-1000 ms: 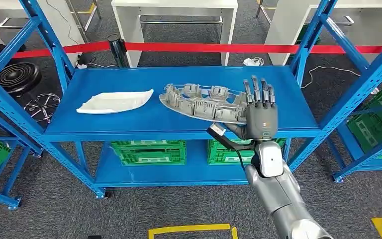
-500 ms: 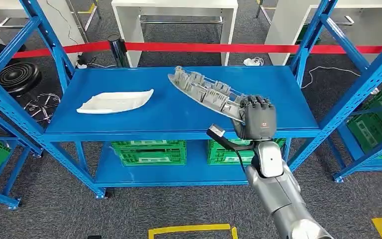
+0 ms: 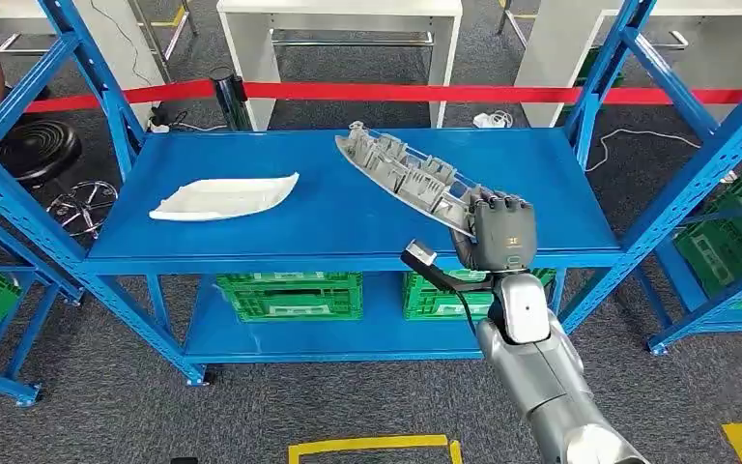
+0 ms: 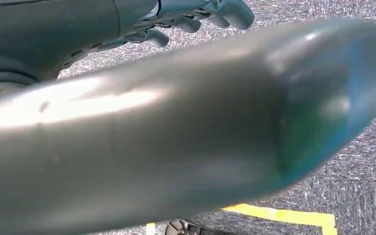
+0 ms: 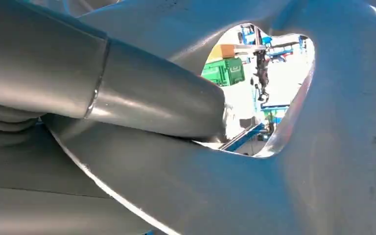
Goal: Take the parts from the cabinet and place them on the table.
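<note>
- The right hand (image 3: 502, 235) holds one end of a long grey part (image 3: 401, 174), with its fingers (image 3: 499, 204) curled tight around that end.
- The grey part has many ribs and little walls on its top side. It is tilted: the end in the hand is near the front edge of the blue shelf (image 3: 328, 217), and the far end points toward 11 o'clock, lifted over the shelf.
- In the right wrist view, the thick thumb (image 5: 127, 98) presses on the smooth grey side of the part (image 5: 333, 147), very close to the camera.
- A white part (image 3: 222, 196) lies flat on the blue shelf, at about 9 o'clock from the grey part and well apart from it.
- Green crates (image 3: 290, 295) sit on the lower shelf.
- A red tape (image 3: 396, 93) runs across behind the shelf.
- A black stool (image 3: 37, 152) stands on the floor at the left.
- In the left wrist view, the left hand (image 4: 196, 14) hangs over grey carpet. Its fingers look bent, but it is too hidden to tell if they are apart or together.
</note>
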